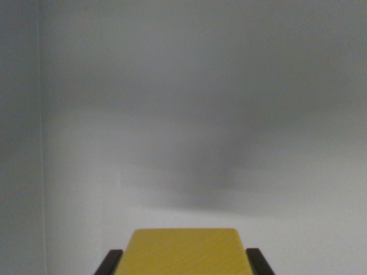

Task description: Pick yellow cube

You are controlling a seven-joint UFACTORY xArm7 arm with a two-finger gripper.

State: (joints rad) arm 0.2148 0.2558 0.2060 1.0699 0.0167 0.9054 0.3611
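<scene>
The yellow cube (184,251) sits at the bottom centre of the wrist view, squarely face-on to the camera. Its visible face has its far edge running level from left to right. The face looks wider than tall here, but the lower part is cut off by the frame, so no real long axis can be told. The two far corners are slightly rounded.

The face is a flat, plain mustard yellow, matte, with a faint mottling and no marks or labels. The picture is soft, so finer texture cannot be made out.

The gripper (184,262) shows as two dark fingers, one on each side of the cube. The left finger (109,262) lies against the cube's left edge and the right finger (260,261) against its right edge, both slanting outward toward the bottom of the frame. The jaws are clenched on the cube, which fills the gap between them.

Beyond the cube lies a pale grey-white surface (275,195), blurred, with a broad soft shadow (189,172) across the middle. A faint vertical line (41,137) runs down the left side.

Counted: one cube, one gripper, two fingers.
</scene>
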